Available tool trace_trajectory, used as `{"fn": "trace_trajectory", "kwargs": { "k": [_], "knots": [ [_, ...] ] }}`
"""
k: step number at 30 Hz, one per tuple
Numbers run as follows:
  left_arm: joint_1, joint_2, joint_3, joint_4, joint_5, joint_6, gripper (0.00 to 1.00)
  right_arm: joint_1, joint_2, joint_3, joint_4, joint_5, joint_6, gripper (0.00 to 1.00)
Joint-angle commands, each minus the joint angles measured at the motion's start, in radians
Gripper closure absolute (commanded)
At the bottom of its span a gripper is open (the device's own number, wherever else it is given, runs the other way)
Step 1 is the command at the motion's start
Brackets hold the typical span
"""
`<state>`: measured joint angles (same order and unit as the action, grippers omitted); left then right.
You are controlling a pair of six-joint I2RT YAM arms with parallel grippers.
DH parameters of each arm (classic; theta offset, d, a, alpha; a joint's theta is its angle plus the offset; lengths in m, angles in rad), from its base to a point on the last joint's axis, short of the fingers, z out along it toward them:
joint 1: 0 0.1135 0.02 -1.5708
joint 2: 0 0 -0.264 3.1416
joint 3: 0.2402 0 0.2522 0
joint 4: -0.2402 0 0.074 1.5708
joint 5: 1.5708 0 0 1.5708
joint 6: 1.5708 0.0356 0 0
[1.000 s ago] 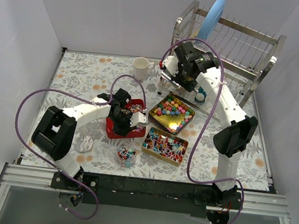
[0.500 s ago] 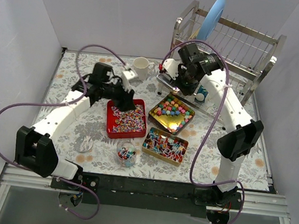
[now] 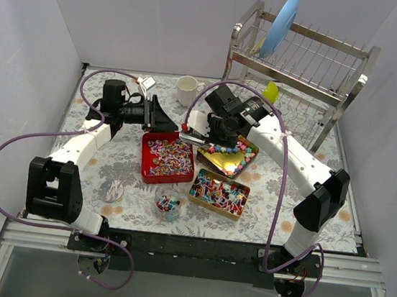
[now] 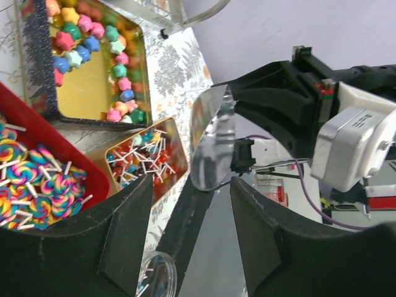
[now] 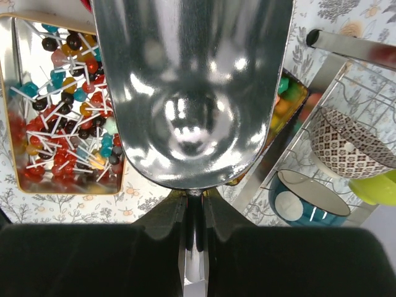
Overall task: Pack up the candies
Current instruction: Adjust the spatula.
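floral cloth (image 3: 133,209) covers the table between plain white walls, with a dish rack (image 3: 303,60) at the upper right. compared with a second ago, the left gripper (image 3: 163,120) has been lifted out of the red tray (image 3: 167,181) and drawn back toward the upper left. its fingers (image 4: 124,241) are now seen parted with nothing between them. the right gripper (image 3: 214,127) is clamped on the handle of a metal scoop (image 3: 194,136). it has been swung down from the rack to the centre of the frame, so that the scoop bowl is held near the gap between the red tray and the gold tray (image 3: 249,163).

star candies (image 3: 229,149) lie in the gold tray and swirl lollipops (image 3: 168,156) in the red tray. small ball lollipops (image 3: 216,192) are kept in the gold tin (image 3: 194,195) below, and mixed candies (image 3: 168,203) sit in a clear cup (image 3: 157,200) at the lower centre. taking hold of the scoop with the left gripper is judged to be the coming step, the left arm having been cleared from the trays.
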<state>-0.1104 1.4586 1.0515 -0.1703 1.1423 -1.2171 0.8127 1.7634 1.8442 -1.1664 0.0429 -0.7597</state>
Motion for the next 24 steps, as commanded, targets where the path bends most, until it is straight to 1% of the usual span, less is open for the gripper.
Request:
{"fn": "trace_trajectory", "kwargs": {
  "k": [1,8,9,11,14,15,22,24],
  "knots": [
    [0.008,-0.007,-0.019,0.094,0.060,-0.102,0.48,0.019,-0.004,0.026,0.071,0.058,0.006,0.99],
    [0.008,-0.007,-0.050,0.077,0.043,-0.082,0.57,0.066,-0.002,0.059,0.082,0.068,0.005,0.99],
    [0.008,-0.004,-0.051,0.077,0.039,-0.082,0.60,0.071,-0.002,0.075,0.080,0.055,0.003,0.99],
    [0.008,0.000,-0.054,0.080,0.034,-0.081,0.61,0.083,-0.013,0.087,0.067,0.000,-0.001,0.99],
    [0.008,0.008,-0.061,0.080,0.033,-0.073,0.64,0.094,-0.033,0.102,0.070,-0.035,0.002,0.99],
    [0.008,0.008,-0.064,0.080,0.031,-0.070,0.65,0.094,-0.036,0.107,0.068,-0.075,0.003,0.99],
    [0.011,-0.004,-0.108,0.072,0.007,-0.052,0.67,0.094,-0.058,0.125,0.063,-0.170,0.016,0.99],
    [0.012,-0.010,-0.123,0.065,-0.006,-0.036,0.67,0.094,-0.055,0.153,0.063,-0.195,0.025,0.99]
  ]
}}
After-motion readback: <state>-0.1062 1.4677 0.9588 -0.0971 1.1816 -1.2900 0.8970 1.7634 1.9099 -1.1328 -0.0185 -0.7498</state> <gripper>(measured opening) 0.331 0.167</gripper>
